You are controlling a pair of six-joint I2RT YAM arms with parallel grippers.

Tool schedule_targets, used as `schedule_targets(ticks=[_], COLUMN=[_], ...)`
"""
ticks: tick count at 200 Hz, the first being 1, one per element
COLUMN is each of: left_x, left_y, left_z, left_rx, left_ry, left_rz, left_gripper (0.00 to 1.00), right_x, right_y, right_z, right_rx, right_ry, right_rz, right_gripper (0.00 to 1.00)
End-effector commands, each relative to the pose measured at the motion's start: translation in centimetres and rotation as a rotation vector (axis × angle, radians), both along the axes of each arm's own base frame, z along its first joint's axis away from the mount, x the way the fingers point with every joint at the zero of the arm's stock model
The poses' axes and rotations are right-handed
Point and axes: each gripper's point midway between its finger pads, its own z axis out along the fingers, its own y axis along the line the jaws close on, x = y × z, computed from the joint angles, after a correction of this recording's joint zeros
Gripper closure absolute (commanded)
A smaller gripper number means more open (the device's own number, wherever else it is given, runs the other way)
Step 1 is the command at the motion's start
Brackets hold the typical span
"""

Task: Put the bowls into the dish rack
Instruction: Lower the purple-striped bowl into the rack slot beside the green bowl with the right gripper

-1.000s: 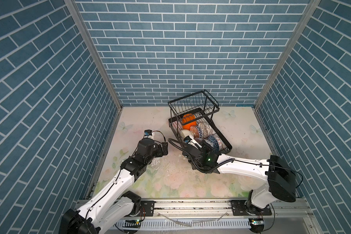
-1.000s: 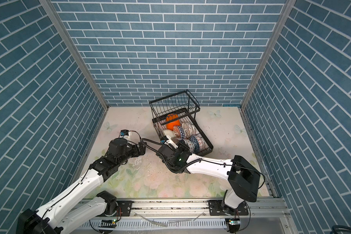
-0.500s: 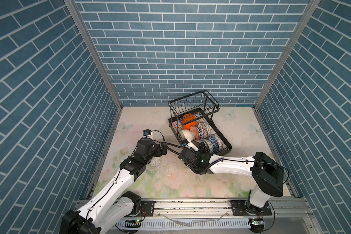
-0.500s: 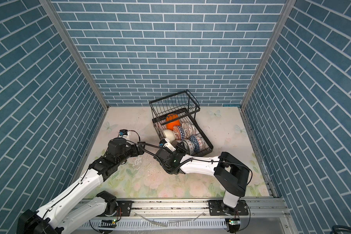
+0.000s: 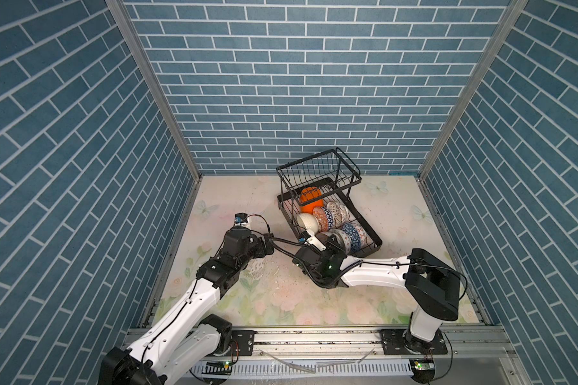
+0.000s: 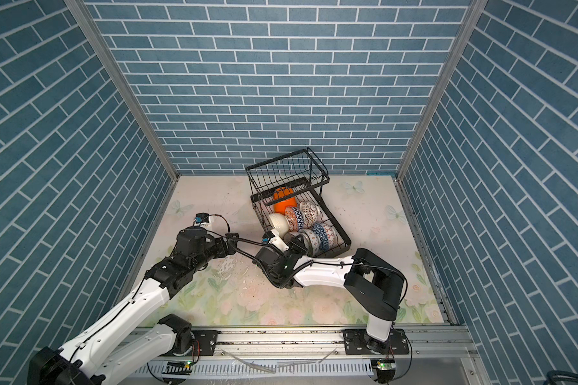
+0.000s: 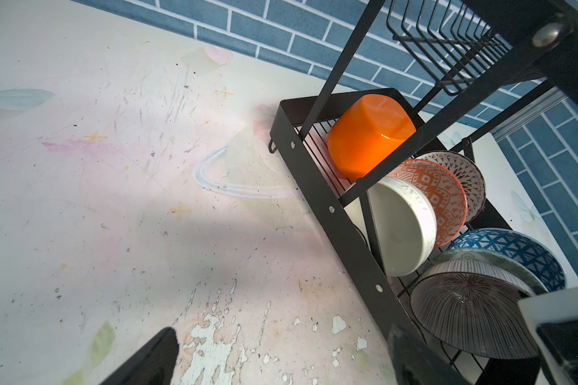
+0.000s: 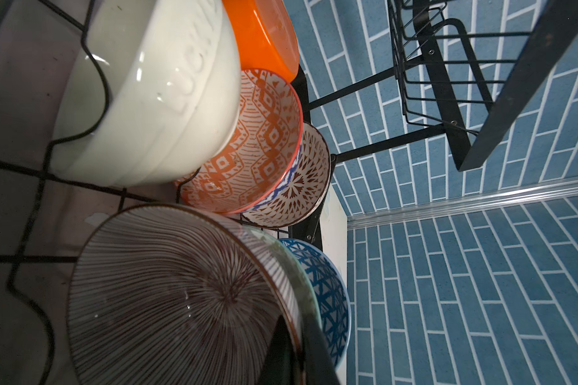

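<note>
The black wire dish rack stands at the back right and holds several bowls on edge. Among them are an orange one, a cream one and a blue patterned one. At the rack's near end my right gripper is shut on the rim of a brown striped bowl, which leans against a grey-green bowl. My left gripper is open over the bare floor, just left of the rack, with nothing between its fingers.
The rack's raised basket overhangs the far bowls. The right arm's cable loops between the two wrists. Blue brick walls close in the floral floor, which lies bare left of the rack. A metal rail runs along the front.
My right wrist has come down a little and turned slightly, and its elbow has swung inward. The left arm has stayed put.
</note>
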Motion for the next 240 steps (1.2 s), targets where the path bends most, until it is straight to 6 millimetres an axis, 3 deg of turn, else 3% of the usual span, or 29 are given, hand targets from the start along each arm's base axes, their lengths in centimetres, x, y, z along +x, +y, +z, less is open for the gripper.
schedule_targets(ticks=[1,144,240], left_x=[0.1,-0.1,-0.5], left_y=[0.1,0.1,0.4], left_z=[0.6,0.0,-0.3], left_rx=[0.005,-0.002,-0.011], left_ry=[-0.005,0.005,0.003], left_rz=[-0.006,-0.006,0.008], left_gripper=[0.00,0.00,0.00], right_x=[-0.1,-2.0,-4.2], right_y=[-0.6,0.8,1.9], right_z=[-0.1,-3.8,-4.5], right_rx=[-0.019,-0.148,-0.161], right_ry=[-0.052,0.022,0.034], right_rz=[-0.031,0.011,0.000], right_gripper=[1.00,1.00,0.98])
